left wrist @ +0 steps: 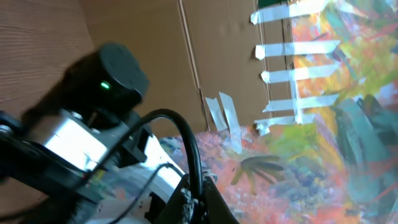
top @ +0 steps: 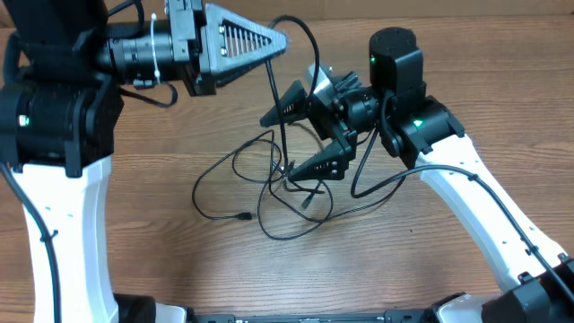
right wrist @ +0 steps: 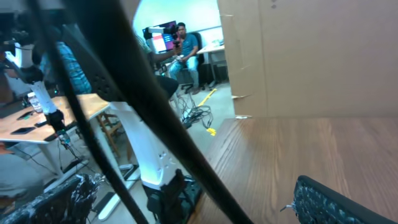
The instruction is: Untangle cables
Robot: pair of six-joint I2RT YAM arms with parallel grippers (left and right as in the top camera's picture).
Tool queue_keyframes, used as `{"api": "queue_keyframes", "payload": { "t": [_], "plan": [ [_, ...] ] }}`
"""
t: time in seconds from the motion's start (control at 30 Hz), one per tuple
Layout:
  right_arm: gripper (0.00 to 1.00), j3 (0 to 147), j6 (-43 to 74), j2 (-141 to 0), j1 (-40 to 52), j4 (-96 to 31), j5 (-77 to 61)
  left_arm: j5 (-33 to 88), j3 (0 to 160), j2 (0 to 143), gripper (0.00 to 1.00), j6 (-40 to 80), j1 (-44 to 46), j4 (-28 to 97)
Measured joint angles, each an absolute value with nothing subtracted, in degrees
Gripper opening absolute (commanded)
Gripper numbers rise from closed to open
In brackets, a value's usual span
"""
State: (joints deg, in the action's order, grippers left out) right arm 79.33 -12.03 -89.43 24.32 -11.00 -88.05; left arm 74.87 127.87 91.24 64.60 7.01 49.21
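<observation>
The black cables (top: 296,184) lie in loose tangled loops on the wooden table, with a small plug (top: 244,216) at the front left. My left gripper (top: 280,40) is raised at the back and shut on one cable strand (top: 272,90). The strand arcs above the gripper and hangs down to the tangle. The left wrist view shows that cable (left wrist: 186,140) pinched between the fingertips (left wrist: 198,200). My right gripper (top: 276,148) is open wide high above the tangle, and the hanging strand runs between its fingers. In the right wrist view two cables (right wrist: 168,118) cross close in front of the camera.
A thicker black wire (top: 386,184) belonging to the right arm curves over the table beside the tangle. Cardboard walls (right wrist: 311,56) stand behind the table. The white arm bases (top: 63,215) flank the workspace at left and right.
</observation>
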Motion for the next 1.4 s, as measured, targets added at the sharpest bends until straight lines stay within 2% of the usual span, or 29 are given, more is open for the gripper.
{"api": "queue_keyframes", "payload": {
  "t": [0.23, 0.27, 0.47, 0.53, 0.57, 0.6, 0.77, 0.87, 0.97, 1.0, 1.2, 1.4],
  "plan": [
    [1.00, 79.3, -11.1, -87.5, 24.4, -10.9, -88.1, 74.7, 127.9, 93.5, 0.04, 64.9, 5.3, 48.8],
    [0.97, 79.3, -11.0, -87.2, 24.4, -10.9, -88.1, 74.5, 127.9, 93.7, 0.04, 65.1, 5.3, 48.3],
    [0.52, 79.3, -10.9, -86.5, 25.0, -10.4, -88.1, 73.5, 127.9, 94.3, 0.04, 68.4, 5.3, 43.6],
    [0.29, 79.3, -10.9, -86.4, 25.2, -10.5, -88.1, 73.4, 127.9, 94.5, 0.04, 69.1, 5.2, 42.5],
    [0.11, 79.3, -11.0, -86.4, 25.2, -10.5, -88.1, 73.3, 127.9, 94.6, 0.04, 69.4, 5.2, 42.2],
    [0.04, 79.3, -10.9, -86.4, 25.2, -10.5, -88.1, 73.3, 127.9, 94.7, 0.04, 69.6, 5.1, 42.2],
    [0.04, 79.3, -9.5, -86.4, 25.2, -10.7, -88.1, 73.3, 127.9, 95.0, 0.06, 70.4, 3.7, 42.1],
    [0.04, 79.3, -8.8, -86.4, 25.2, -10.8, -88.1, 73.5, 127.9, 95.0, 0.27, 70.4, 3.3, 41.9],
    [0.04, 79.3, -8.5, -86.4, 25.1, -10.8, -88.1, 74.4, 127.9, 95.0, 0.64, 70.4, 3.3, 41.0],
    [0.04, 79.3, -8.5, -86.4, 25.0, -10.7, -88.1, 75.0, 127.9, 95.1, 0.71, 70.2, 3.3, 40.3],
    [0.04, 79.3, -7.9, -86.4, 22.5, -10.8, -87.1, 79.0, 127.9, 95.1, 0.73, 70.0, 3.3, 34.0],
    [0.04, 79.3, -7.5, -86.4, 15.8, -13.0, -81.5, 83.3, 127.9, 95.1, 0.73, 69.9, 3.3, 32.5]
  ]
}}
